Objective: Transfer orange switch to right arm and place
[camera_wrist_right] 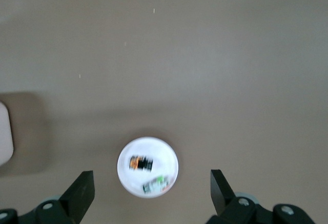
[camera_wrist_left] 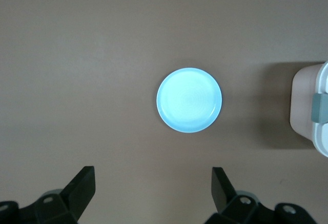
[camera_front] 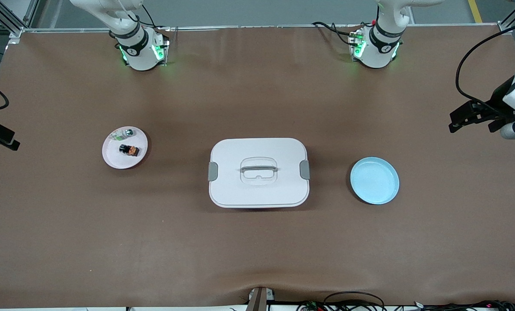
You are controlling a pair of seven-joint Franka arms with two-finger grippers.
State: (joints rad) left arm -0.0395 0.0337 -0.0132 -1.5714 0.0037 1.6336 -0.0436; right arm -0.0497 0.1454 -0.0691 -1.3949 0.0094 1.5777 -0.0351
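Note:
The orange switch point(camera_front: 130, 150), a tiny black block with an orange face, lies on a small white plate point(camera_front: 115, 160) toward the right arm's end of the table. It also shows in the right wrist view point(camera_wrist_right: 141, 163). My right gripper point(camera_wrist_right: 151, 180) is open and empty, high over the table beside that plate point(camera_wrist_right: 165, 155); in the front view only a black part of it point(camera_front: 0, 134) shows at the edge. My left gripper point(camera_wrist_left: 152, 178) is open and empty, high over the table beside a light blue plate point(camera_wrist_left: 189, 100); it also shows in the front view point(camera_front: 475, 123).
A small white-green-silver component point(camera_front: 123, 134) shares the white plate with the switch. A white lidded box with a handle point(camera_front: 240, 190) stands mid-table between the plates. The light blue plate point(camera_front: 374, 180) holds nothing. Cables run along the table edges.

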